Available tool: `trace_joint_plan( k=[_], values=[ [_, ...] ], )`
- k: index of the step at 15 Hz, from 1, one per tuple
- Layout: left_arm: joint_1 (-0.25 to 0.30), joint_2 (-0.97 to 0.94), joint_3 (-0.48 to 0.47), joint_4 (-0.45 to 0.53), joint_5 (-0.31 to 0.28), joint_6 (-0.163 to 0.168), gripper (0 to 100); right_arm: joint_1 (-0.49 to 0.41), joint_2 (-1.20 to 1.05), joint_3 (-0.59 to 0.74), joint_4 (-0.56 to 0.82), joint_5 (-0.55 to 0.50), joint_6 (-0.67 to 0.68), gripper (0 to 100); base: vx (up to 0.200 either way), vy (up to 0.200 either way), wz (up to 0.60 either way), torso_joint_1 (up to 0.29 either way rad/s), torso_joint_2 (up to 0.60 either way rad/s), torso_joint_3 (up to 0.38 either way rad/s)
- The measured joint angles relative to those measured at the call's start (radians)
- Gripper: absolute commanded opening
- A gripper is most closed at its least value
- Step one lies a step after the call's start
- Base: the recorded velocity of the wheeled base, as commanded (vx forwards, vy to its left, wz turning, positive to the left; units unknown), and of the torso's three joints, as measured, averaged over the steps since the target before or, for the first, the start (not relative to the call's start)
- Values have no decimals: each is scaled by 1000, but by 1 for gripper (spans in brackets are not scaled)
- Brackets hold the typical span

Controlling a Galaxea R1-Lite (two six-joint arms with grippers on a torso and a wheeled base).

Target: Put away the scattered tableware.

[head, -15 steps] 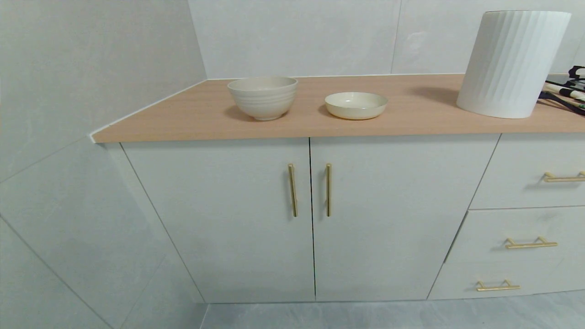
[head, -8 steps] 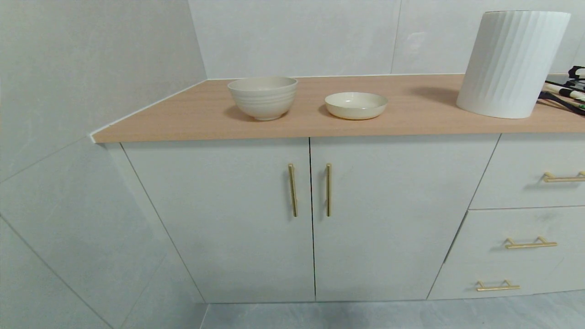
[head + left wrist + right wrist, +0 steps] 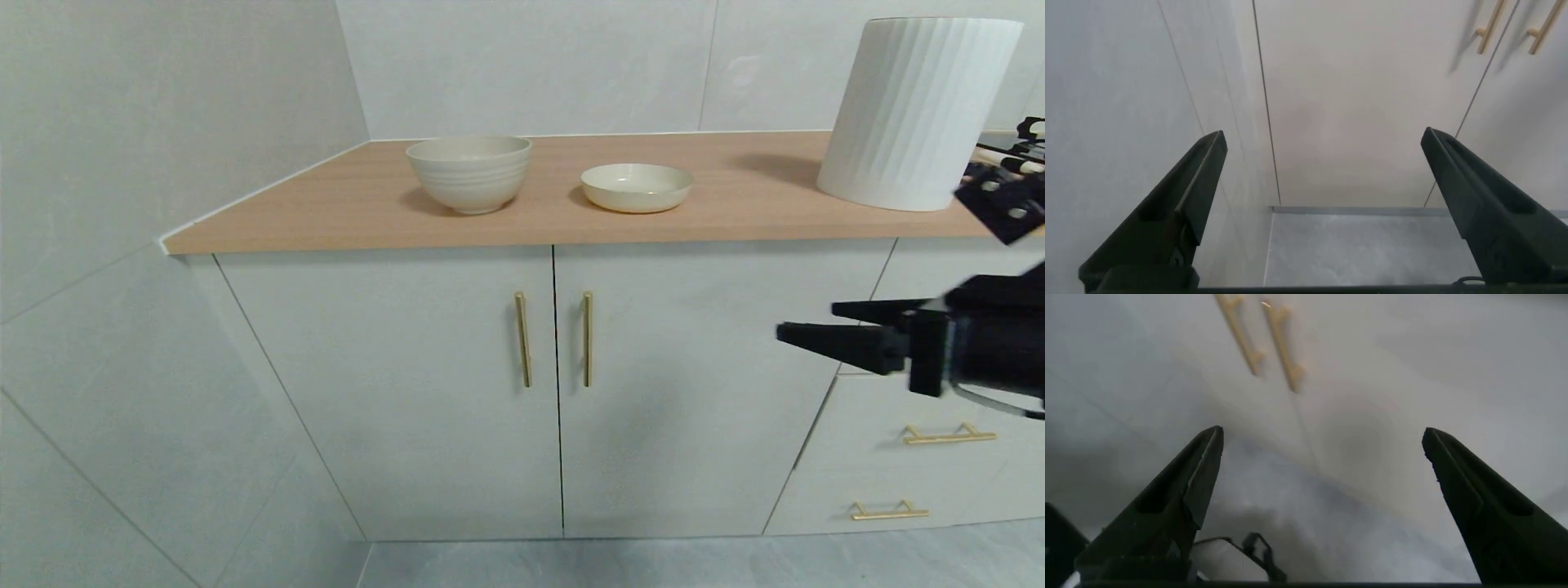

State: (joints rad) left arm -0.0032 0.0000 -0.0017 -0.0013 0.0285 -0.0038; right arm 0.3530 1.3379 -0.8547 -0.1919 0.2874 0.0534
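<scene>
1. I see a wooden worktop (image 3: 735,214) running along a tiled wall, over pale cabinets.
2. A deep cream bowl (image 3: 469,173) with a ribbed outside stands upright on the worktop, towards its left end.
3. A shallow cream dish (image 3: 637,187) sits upright just to the right of the bowl, close to it but not touching.
4. A tall white ribbed canister (image 3: 914,114) stands farther right on the same worktop, well apart from the dish.
5. Below the bowl and dish are two closed cabinet doors, each with a vertical brass handle: the left handle (image 3: 522,339) and the right handle (image 3: 586,339) sit side by side at the seam.
6. To the right of the doors is a stack of closed drawers (image 3: 939,392) with horizontal brass pulls.
7. My right gripper (image 3: 807,321) hangs in front of the drawer fronts, below the worktop's edge, pointing left towards the doors. Its fingers are spread, with nothing between them.
8. My left gripper (image 3: 1323,139) is low down, facing the foot of the left cabinet door (image 3: 1372,122) and the grey floor (image 3: 1355,253). Its fingers are spread wide and hold nothing.
</scene>
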Motion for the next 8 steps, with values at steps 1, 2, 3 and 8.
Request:
trace_joint_plan(
  k=[1, 2, 3, 8],
  values=[
    [0, 0, 0, 0, 0, 0, 100, 34, 84, -65, -7, 3, 7, 100, 0, 0, 0, 0, 0, 0],
    [0, 0, 0, 0, 0, 0, 100, 64, 159, -127, -11, 4, 11, 100, 0, 0, 0, 0, 0, 0],
    [0, 0, 0, 0, 0, 0, 100, 93, 229, -186, -13, 4, 19, 100, 0, 0, 0, 0, 0, 0],
    [0, 0, 0, 0, 0, 0, 100, 195, 465, -299, -86, 7, 117, 100, 0, 0, 0, 0, 0, 0]
  ],
)
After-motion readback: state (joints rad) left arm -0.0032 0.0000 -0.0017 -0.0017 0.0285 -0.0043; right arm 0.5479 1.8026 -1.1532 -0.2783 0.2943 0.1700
